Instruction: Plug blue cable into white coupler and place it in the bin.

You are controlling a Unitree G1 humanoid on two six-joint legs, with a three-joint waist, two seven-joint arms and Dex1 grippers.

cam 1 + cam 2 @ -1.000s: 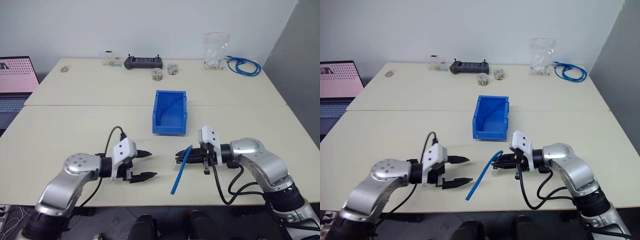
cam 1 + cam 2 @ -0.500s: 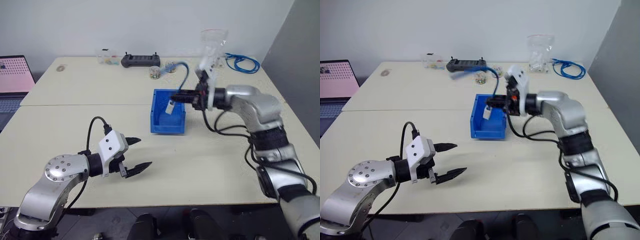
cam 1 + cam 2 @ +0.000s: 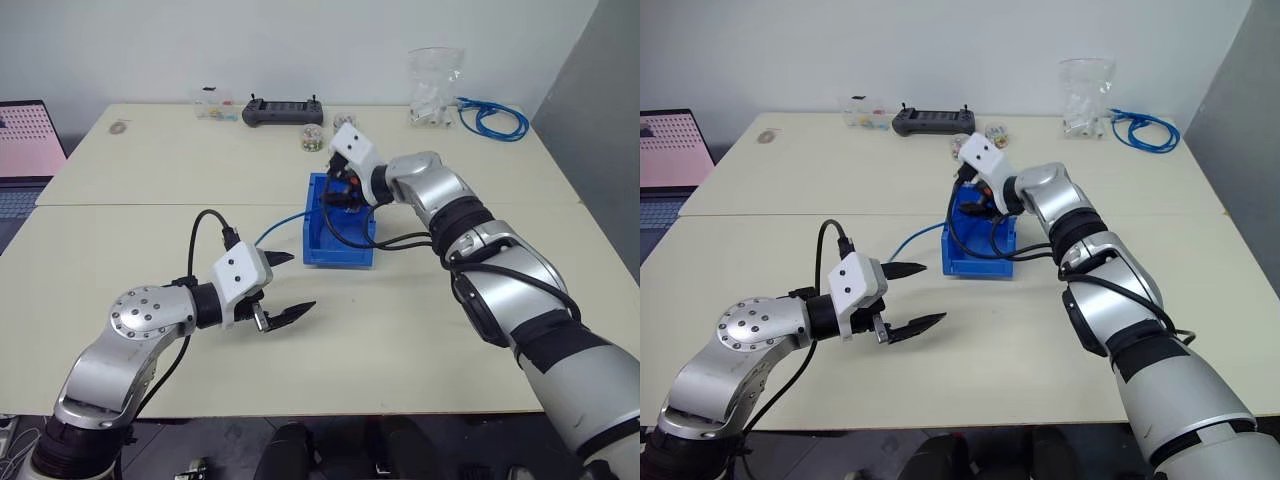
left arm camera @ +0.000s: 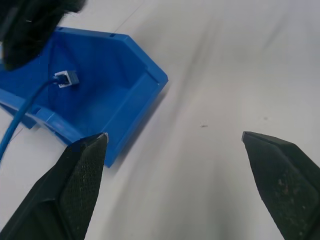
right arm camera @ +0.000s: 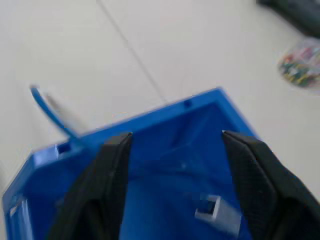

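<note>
Reaching over the bin (image 3: 340, 240), the right hand (image 3: 338, 197) hangs just above its opening with both fingers spread and nothing between them. The white coupler (image 4: 66, 78) lies on the bin floor with the blue cable (image 3: 280, 228) plugged into it. The cable climbs over the bin's left wall and ends over the tabletop (image 3: 420, 300) beside the bin. The left hand (image 3: 285, 287) hovers above the tabletop, nearer the robot and well apart from the bin, its fingers wide apart and empty.

At the far edge of the tabletop stand a black controller (image 3: 281, 111), a clear bag (image 3: 432, 92) of white parts and a coiled blue cable bundle (image 3: 492, 119). A laptop (image 3: 28, 150) sits off the left edge, its screen pink. No brand, label or lettering can be read on any item.
</note>
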